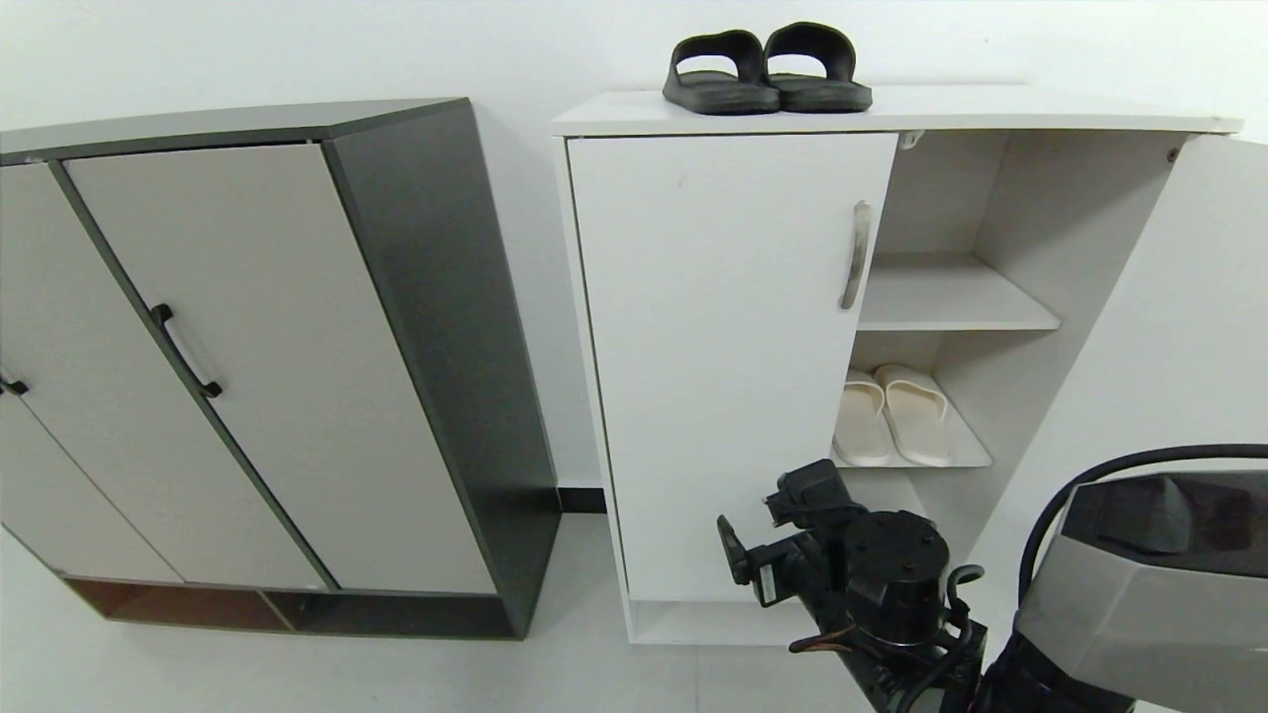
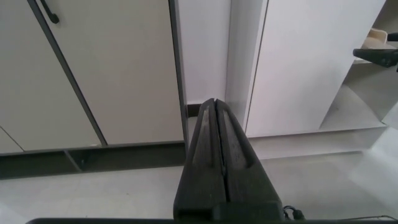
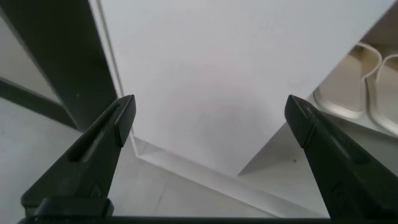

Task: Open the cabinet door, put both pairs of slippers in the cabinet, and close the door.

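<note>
A pair of black slippers point(image 1: 768, 71) stands on top of the white cabinet point(image 1: 991, 107). The cabinet's right door point(image 1: 1179, 327) is swung open and its left door point(image 1: 728, 356) is closed. A pair of white slippers point(image 1: 890, 416) point(image 3: 367, 78) lies on the lower shelf inside, and the shelf above point(image 1: 951, 297) is bare. My right gripper point(image 1: 768, 520) point(image 3: 211, 109) is open and holds nothing, low in front of the closed left door, just left of the opening. My left gripper point(image 2: 215, 104) is shut on nothing, low near the floor, facing the gap between the two cabinets.
A grey cabinet point(image 1: 248, 347) with dark frame and closed doors stands to the left of the white one, with a narrow gap of wall between them. The open door juts out on the right. Bare floor point(image 1: 575, 673) lies in front of both cabinets.
</note>
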